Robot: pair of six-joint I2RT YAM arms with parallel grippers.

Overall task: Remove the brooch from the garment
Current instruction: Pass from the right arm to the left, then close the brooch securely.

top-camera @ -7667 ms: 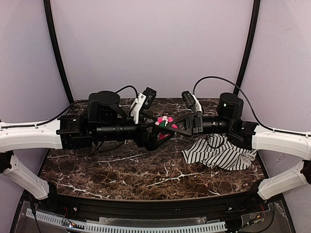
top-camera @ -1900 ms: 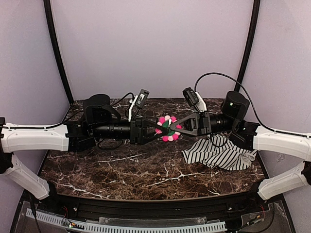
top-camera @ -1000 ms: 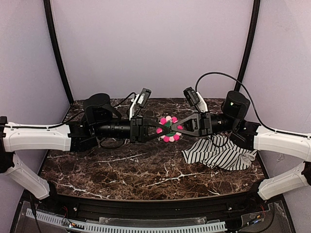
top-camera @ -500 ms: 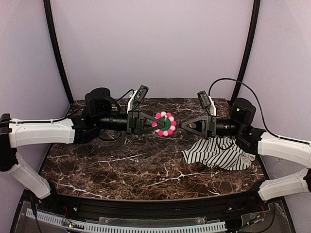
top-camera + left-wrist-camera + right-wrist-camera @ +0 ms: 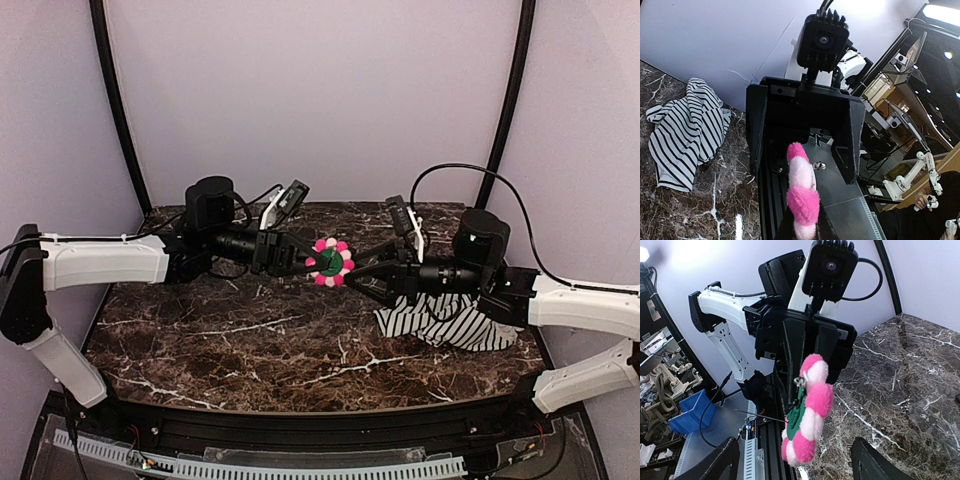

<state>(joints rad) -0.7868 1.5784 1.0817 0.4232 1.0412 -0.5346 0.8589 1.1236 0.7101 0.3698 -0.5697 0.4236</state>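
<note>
The brooch (image 5: 329, 264), a fluffy flower of pink and white petals round a green centre, hangs in the air above the table's middle. My left gripper (image 5: 312, 263) is shut on its edge; in the left wrist view the brooch (image 5: 801, 194) stands edge-on between my fingertips (image 5: 786, 231). My right gripper (image 5: 356, 272) faces it from the right, open, jaws wide apart and touching nothing. In the right wrist view the brooch (image 5: 808, 416) hangs ahead of the spread fingers (image 5: 716, 464). The striped garment (image 5: 452, 320) lies crumpled on the table at the right, under the right arm, apart from the brooch.
The dark marble table (image 5: 250, 345) has a black rail along its near edge (image 5: 300, 428). Purple walls close in the back and sides. Black cables (image 5: 505, 120) run down the corners. The garment (image 5: 684, 134) also shows at the left wrist view's left side.
My right gripper has opened and let go of the brooch, drawn back to the right, then come near again lower down. The left gripper kept the brooch and carried it slightly left.
</note>
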